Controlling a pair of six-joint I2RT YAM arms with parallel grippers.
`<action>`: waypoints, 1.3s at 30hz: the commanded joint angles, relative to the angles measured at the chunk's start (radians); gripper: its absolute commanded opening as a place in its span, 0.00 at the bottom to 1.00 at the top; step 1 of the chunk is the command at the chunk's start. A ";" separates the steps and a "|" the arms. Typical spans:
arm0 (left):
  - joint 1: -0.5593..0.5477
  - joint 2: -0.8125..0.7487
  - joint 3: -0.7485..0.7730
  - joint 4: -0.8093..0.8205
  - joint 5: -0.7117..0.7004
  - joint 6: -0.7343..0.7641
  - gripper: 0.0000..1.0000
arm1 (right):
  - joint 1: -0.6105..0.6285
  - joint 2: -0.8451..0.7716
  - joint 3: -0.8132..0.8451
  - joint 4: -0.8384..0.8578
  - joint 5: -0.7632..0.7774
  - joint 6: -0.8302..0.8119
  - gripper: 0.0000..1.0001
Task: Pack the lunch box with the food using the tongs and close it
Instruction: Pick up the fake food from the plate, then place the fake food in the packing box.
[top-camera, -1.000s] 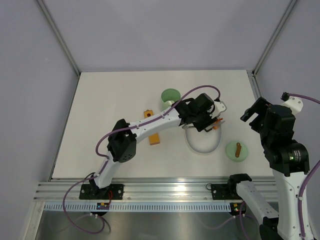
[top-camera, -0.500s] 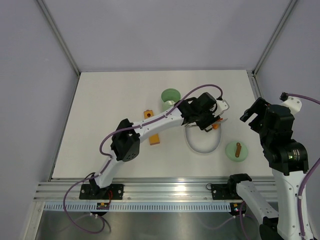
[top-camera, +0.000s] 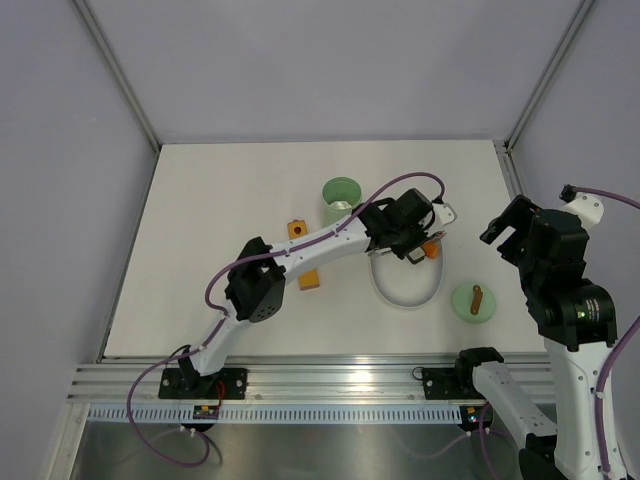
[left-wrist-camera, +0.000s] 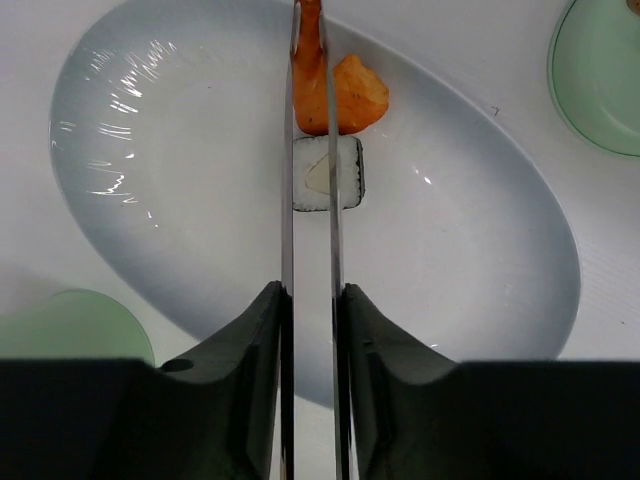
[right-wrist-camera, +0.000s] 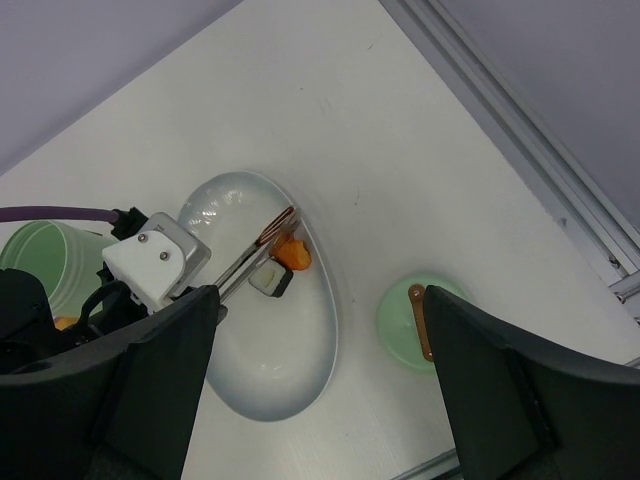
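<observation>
My left gripper (left-wrist-camera: 312, 295) is shut on the grey tongs (left-wrist-camera: 308, 210), whose two arms are squeezed nearly parallel over the white plate (left-wrist-camera: 470, 300). An orange-brown piece (left-wrist-camera: 308, 70) is pinched between the tong tips. Beside the tips an orange piece (left-wrist-camera: 358, 95) lies on the plate, next to a dark-and-white cube (left-wrist-camera: 328, 172). The mint-green lunch box (top-camera: 340, 200) stands open behind the plate. Its lid (top-camera: 474, 300), with a brown stick handle, lies to the plate's right. My right gripper (right-wrist-camera: 320, 380) hangs open and empty high above the lid.
A long orange block (top-camera: 308, 278) lies left of the plate, its middle hidden by the left arm. Purple cable loops over the left arm (top-camera: 300, 250). Grey walls and metal rails border the white table (top-camera: 220, 200).
My left gripper has closed, squeezing the tong arms together on the orange-brown piece. The left arm shifted slightly. The right arm has not moved.
</observation>
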 joint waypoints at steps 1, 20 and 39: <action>0.002 -0.010 0.045 0.025 -0.024 0.006 0.28 | -0.003 -0.005 0.000 0.010 0.008 -0.010 0.91; 0.005 -0.189 0.005 0.048 -0.118 -0.039 0.00 | -0.003 -0.002 -0.011 0.032 -0.016 0.000 0.91; 0.116 -0.465 -0.064 0.003 -0.302 -0.131 0.00 | -0.003 0.013 -0.015 0.067 -0.039 -0.004 0.91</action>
